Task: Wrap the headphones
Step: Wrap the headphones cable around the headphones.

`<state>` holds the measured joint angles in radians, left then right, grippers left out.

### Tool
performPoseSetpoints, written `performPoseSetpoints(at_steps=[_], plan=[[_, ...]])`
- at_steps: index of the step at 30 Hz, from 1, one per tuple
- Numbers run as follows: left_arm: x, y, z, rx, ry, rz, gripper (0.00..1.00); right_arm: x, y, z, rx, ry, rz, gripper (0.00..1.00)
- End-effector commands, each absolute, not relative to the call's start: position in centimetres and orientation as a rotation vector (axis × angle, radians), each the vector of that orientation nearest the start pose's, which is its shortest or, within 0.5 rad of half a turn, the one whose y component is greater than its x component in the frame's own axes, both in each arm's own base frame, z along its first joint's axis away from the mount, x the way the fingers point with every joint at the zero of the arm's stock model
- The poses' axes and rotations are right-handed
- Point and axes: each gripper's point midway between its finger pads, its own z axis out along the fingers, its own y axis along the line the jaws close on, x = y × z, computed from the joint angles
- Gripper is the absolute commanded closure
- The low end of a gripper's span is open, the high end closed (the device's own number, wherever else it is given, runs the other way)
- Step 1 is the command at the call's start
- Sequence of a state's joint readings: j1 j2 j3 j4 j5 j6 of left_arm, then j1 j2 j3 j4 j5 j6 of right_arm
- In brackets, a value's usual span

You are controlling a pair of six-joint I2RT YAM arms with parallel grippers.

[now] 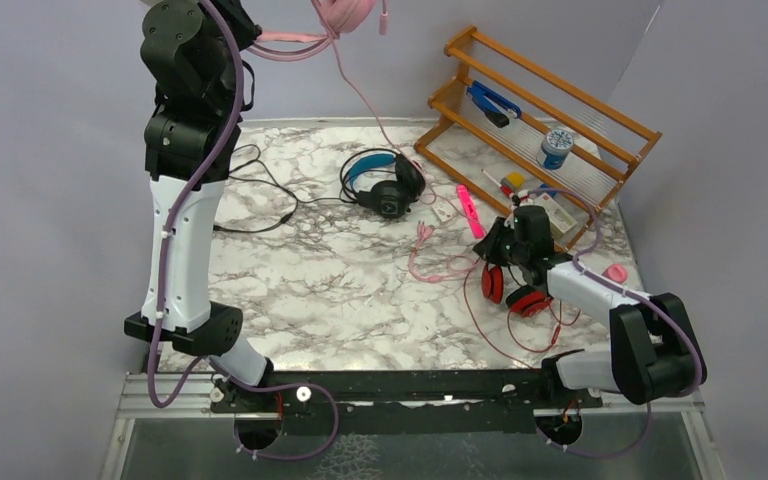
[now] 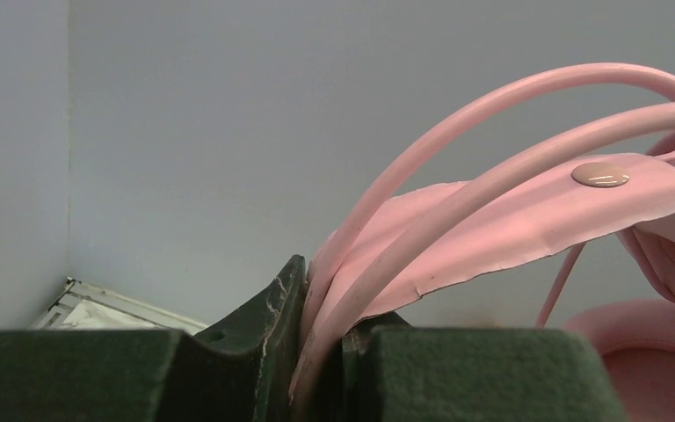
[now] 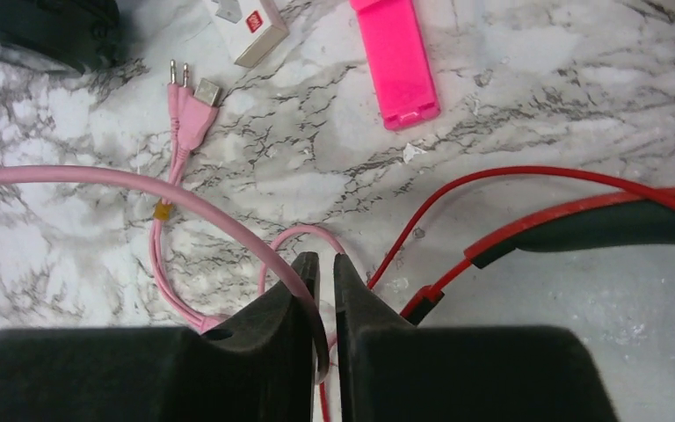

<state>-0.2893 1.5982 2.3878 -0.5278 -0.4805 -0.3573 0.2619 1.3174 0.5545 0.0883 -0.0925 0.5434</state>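
The pink headset [image 2: 510, 211] was held aloft by its headband in the clamped left gripper [image 2: 321, 325]; its pink cable [image 3: 123, 180] lay between the right gripper's opening fingers. The red headset [image 1: 520, 292] and the blue-banded headset [image 1: 385, 180] were seen on the table [image 1: 340, 290].

From overhead, the pink plastic over-ear headset [image 1: 343, 12] hangs top centre from my left fingers [image 2: 292, 303]. On the marbled worktop [image 1: 340, 290], the black headset with blue headband [image 1: 385, 185] lies mid-frame. The red headset with black band [image 1: 520, 292] lies lower right, beside my right fingers [image 3: 316, 290] opening around the thin pink cable [image 3: 97, 178]. The slatted wooden rack [image 1: 535, 110] stands upper right.
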Motion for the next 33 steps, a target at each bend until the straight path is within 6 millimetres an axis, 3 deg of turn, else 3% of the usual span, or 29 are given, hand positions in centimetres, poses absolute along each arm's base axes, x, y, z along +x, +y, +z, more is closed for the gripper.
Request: performPoseSetpoints(at_steps=[1,3,5,8,10,13,17,20,22,25,33], plan=[[36.3,-3.7,67.2,-0.49,1.069,-0.336,1.0,31.9,15.1,7.8,0.005,2.219,0.672,0.72],[36.6,-4.7,66.6,-0.467,1.094,-0.377,1.0,31.4,17.2,10.1,-0.163,2.13,0.793,0.49],[37.1,-5.6,65.6,-0.45,1.13,-0.415,1.0,31.5,18.8,12.9,-0.282,2.039,0.87,0.33],[38.4,-6.8,64.0,-0.433,1.192,-0.448,1.0,31.7,21.6,17.5,-0.435,1.887,0.98,0.24],[39.0,-7.6,63.4,-0.415,1.227,-0.469,1.0,31.2,23.9,20.8,-0.554,1.752,1.054,0.08],[39.0,-8.3,62.8,-0.406,1.255,-0.502,1.0,29.9,27.5,24.6,-0.744,1.585,1.174,0.04],[38.8,-8.8,62.0,-0.395,1.281,-0.535,1.0,28.2,31.8,27.7,-0.884,1.441,1.257,0.04],[38.6,-9.1,61.8,-0.392,1.293,-0.555,1.0,28.3,33.5,28.8,-0.876,1.386,1.306,0.04],[38.5,-9.6,61.7,-0.384,1.302,-0.579,1.0,29.7,34.1,28.9,-0.835,1.383,1.291,0.04],[38.5,-10.2,61.6,-0.373,1.314,-0.614,1.0,31.8,34.7,28.5,-0.792,1.419,1.255,0.04],[38.5,-11.3,60.9,-0.342,1.348,-0.663,1.0,32.6,36.9,26.1,-0.81,1.418,1.341,0.05]])
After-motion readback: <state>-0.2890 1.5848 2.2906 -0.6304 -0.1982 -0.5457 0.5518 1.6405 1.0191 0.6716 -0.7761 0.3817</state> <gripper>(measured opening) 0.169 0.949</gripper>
